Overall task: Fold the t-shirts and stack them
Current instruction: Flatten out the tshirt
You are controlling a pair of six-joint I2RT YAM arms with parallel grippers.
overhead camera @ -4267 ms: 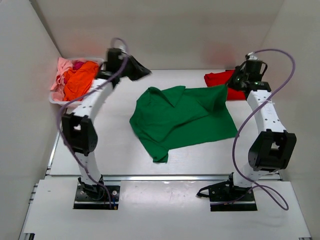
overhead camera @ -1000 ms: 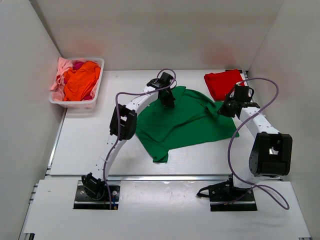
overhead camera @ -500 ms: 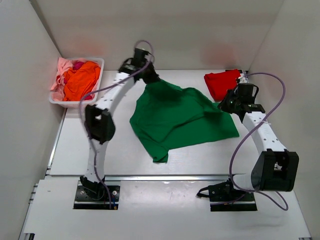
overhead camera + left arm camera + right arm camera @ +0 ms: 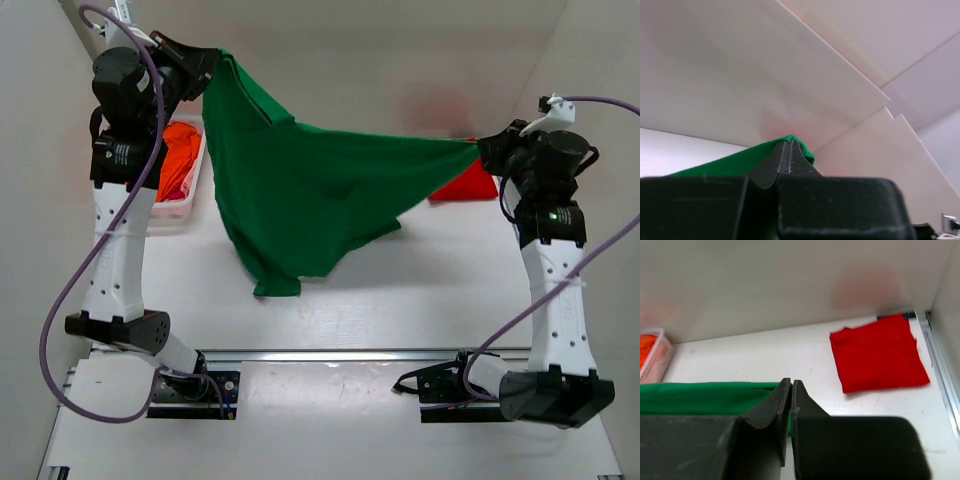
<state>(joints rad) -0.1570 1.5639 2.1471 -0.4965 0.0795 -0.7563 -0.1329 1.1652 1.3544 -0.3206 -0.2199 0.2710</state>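
Green t-shirt (image 4: 300, 190): one, hung between left claw (image 4: 208, 62), right claw (image 4: 484, 150); red t-shirt (image 4: 880, 352): one.

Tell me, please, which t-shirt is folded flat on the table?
The red t-shirt, a neat square at the far right of the table; the dark green t-shirt hangs stretched in mid-air, and the orange t-shirt lies bunched in the basket.
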